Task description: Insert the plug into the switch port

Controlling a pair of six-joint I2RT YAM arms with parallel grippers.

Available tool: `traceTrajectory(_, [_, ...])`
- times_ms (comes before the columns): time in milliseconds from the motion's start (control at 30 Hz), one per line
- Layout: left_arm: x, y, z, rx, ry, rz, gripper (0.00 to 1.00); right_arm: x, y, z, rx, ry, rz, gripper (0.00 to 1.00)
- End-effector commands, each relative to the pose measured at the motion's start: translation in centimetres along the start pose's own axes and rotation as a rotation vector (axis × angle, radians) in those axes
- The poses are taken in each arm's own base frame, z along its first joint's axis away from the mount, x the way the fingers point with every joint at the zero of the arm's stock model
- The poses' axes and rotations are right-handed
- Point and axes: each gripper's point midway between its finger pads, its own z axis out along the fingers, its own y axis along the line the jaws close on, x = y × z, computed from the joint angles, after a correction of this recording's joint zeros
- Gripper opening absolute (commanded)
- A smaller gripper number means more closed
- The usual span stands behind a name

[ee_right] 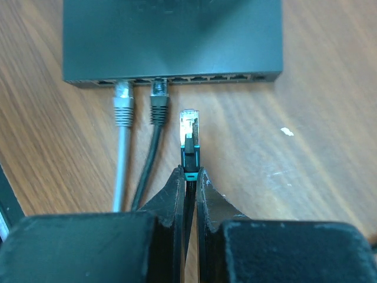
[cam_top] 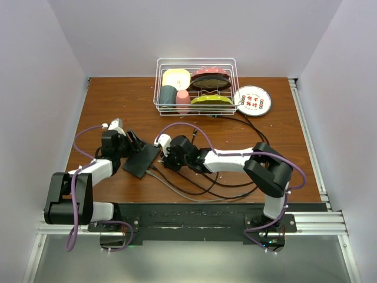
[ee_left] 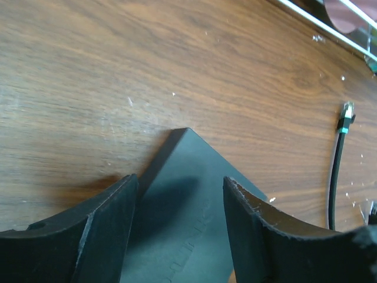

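The switch [cam_top: 141, 160] is a flat black box lying on the wooden table. Its socket row [ee_right: 177, 78] faces my right gripper. A grey cable [ee_right: 122, 109] and a black cable [ee_right: 159, 106] are plugged into two left sockets. My right gripper [ee_right: 188, 171] is shut on the boot of a clear plug [ee_right: 188, 125] with a teal-trimmed boot. The plug's tip is a short way in front of the socket row and not touching it. My left gripper [ee_left: 179, 180] is open, its fingers either side of the switch's far corner [ee_left: 188, 194].
A white wire rack [cam_top: 196, 85] with cups and dishes stands at the back, with a round printed plate [cam_top: 253, 100] beside it. Black cables [cam_top: 235, 177] loop on the table right of the switch. A second loose plug [ee_left: 347, 112] lies near the rack.
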Motion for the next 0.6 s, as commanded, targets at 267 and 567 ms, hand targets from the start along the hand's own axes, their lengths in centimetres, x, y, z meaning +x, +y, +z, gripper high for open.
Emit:
traceTrajectory(267, [1.2,-0.5,0.0,0.069,0.022,0.040,0.60,-0.4,-0.6,0.9,0.029,0.036,0.033,0.00])
traceTrajectory(567, [1.3,0.0,0.1,0.038,0.027,0.030,0.63,-0.7,-0.8,2.0,0.050,0.008,0.073,0.00])
